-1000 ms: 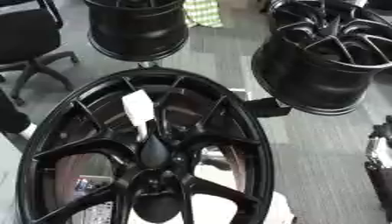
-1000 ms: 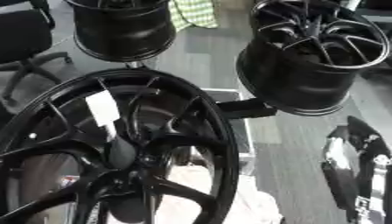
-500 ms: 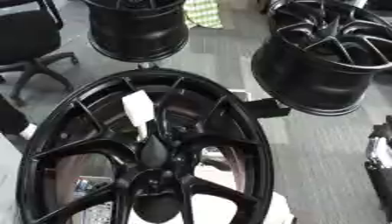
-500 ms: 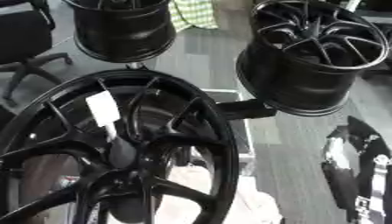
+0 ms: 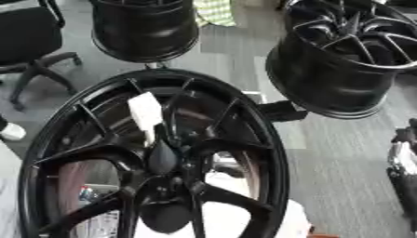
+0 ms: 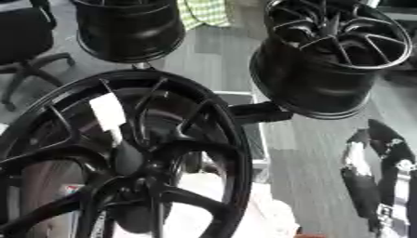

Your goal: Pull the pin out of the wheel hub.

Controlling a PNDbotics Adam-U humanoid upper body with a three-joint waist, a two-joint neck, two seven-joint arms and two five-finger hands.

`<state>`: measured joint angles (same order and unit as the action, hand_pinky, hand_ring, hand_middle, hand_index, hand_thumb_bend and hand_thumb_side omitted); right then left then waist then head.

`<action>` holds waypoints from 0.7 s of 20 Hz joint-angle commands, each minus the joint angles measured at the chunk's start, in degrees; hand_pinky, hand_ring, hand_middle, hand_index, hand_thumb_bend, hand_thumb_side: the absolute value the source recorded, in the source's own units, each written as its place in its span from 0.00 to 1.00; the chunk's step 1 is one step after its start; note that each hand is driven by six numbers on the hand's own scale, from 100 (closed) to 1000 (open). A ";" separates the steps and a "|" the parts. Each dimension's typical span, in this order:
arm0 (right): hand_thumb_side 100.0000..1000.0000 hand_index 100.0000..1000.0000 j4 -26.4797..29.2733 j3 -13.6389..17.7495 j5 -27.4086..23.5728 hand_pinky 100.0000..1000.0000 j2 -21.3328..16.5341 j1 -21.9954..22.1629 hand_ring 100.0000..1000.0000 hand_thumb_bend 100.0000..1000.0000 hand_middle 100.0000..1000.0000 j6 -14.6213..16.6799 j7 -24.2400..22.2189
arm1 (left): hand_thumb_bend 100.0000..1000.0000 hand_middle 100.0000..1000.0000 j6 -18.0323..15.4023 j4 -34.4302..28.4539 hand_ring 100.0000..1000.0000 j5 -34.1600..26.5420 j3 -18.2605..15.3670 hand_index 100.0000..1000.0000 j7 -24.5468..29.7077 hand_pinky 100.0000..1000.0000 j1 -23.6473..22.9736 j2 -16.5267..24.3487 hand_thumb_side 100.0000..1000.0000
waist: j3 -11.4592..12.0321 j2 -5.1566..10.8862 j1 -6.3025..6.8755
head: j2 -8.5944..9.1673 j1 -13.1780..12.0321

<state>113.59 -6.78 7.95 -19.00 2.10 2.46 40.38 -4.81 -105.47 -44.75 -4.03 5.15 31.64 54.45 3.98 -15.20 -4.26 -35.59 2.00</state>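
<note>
Grey floor (image 5: 326,153) all around here, planked and streaky, with an office chair (image 5: 29,42) parked at the far left, black seat, black legs splayed out.

Count the wheels: three, all black. Up top, left of centre, one wheel (image 5: 145,28) stands with its barrel facing us. Filling the lower left is the big one, the wheel hub (image 5: 155,158) we care about, spokes fanning out from a dark centre (image 5: 163,158). A white tag (image 5: 146,112) hangs on the upper spokes, just above that centre; any writing on it cannot be read. Whether a pin sits in the centre cannot be made out either, it is all black on black there. Through the lower spokes, something white shows, plus a small patch of colour at lower left that cannot be made out.

Moving right: the third wheel (image 6: 326,56), upper right, tilted so its spokes face up toward us. A black block (image 6: 259,112) sits between it and the big hub's rim.

Far right edge, the robot's right hand (image 6: 376,181), black and silver, hangs low beside the floor, well apart from the hub. Its fingers cannot be told, open or curled. One hand only in sight.
</note>
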 commanded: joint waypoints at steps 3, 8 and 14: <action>0.47 0.76 1.01 -0.16 0.01 0.86 -1.77 -0.10 0.84 0.00 0.59 0.02 -0.43 | 0.00 0.67 -0.76 -4.25 0.69 7.31 3.78 0.86 6.54 0.76 6.09 4.20 0.59 | -0.12 0.92 0.22 | -0.61 0.00; 0.47 0.76 1.01 -0.48 -0.14 0.86 -1.98 -0.08 0.84 0.00 0.59 -0.02 -0.79 | 0.00 0.68 -2.54 -5.69 0.70 13.92 8.29 0.86 12.01 0.76 13.11 5.02 0.58 | -0.25 0.92 0.24 | -0.91 -0.25; 0.47 0.76 1.01 -0.75 -0.30 0.86 -2.07 0.03 0.84 0.00 0.59 -0.11 -1.04 | 0.00 0.70 -6.61 -7.06 0.72 22.84 13.82 0.87 20.14 0.78 19.75 4.59 0.36 | -0.37 0.96 0.39 | -1.28 -0.70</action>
<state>113.59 -7.57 7.83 -19.54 2.15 2.27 39.57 -10.41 -111.58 -23.41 9.31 23.61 50.29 57.66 3.60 -15.20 -4.27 -36.74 1.53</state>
